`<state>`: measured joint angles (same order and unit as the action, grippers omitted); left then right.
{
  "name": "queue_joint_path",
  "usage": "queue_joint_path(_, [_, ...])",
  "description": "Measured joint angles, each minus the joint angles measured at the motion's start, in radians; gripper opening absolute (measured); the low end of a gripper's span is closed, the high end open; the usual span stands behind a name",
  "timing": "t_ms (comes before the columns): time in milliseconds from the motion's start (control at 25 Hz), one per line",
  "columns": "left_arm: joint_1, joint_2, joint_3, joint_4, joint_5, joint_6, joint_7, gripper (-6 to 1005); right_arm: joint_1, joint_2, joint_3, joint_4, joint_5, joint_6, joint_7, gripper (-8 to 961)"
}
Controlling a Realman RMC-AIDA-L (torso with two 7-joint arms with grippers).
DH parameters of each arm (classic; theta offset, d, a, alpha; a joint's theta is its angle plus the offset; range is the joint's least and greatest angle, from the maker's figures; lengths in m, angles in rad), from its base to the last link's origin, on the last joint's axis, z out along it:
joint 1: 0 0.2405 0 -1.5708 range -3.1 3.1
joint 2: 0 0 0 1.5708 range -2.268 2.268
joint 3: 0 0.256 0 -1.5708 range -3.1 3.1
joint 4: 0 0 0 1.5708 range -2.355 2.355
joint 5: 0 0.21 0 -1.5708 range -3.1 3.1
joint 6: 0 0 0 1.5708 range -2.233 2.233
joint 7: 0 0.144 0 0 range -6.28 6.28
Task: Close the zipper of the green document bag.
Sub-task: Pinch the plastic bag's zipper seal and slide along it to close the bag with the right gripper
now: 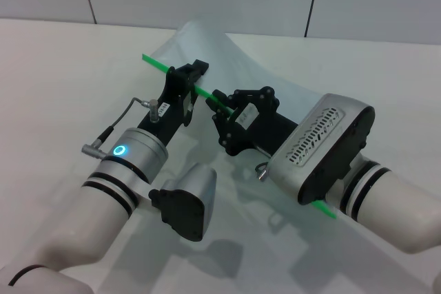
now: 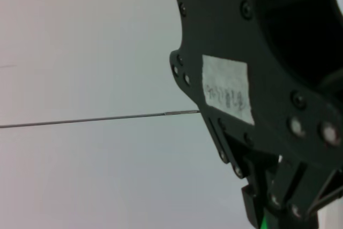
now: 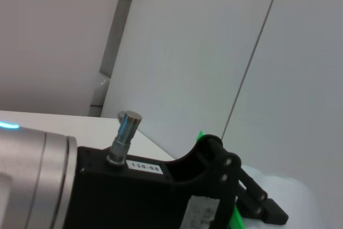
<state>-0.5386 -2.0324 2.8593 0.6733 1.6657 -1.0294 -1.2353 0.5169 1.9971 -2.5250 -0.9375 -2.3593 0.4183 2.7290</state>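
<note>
head view, left end effector and right end effector both clenched on zipper, slider hidden

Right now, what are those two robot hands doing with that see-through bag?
Both hands are up at the bright green zipper along the raised edge of the clear document bag, lifted off the white table. The left gripper is on the zipper nearer its far end. The right gripper sits right next to it on the same strip, closed on it as far as I can tell. The slider tab isn't visible, so how far it is zipped is unclear.
</note>
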Motion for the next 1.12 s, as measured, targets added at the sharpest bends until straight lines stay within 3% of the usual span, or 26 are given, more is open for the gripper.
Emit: queue_joint_path(1120, [0.012, 0.001, -0.001, 0.006, 0.021, -0.008, -0.076, 64, -0.02, 0.0, 0.006, 0.029, 0.005, 0.0, 0.0, 82])
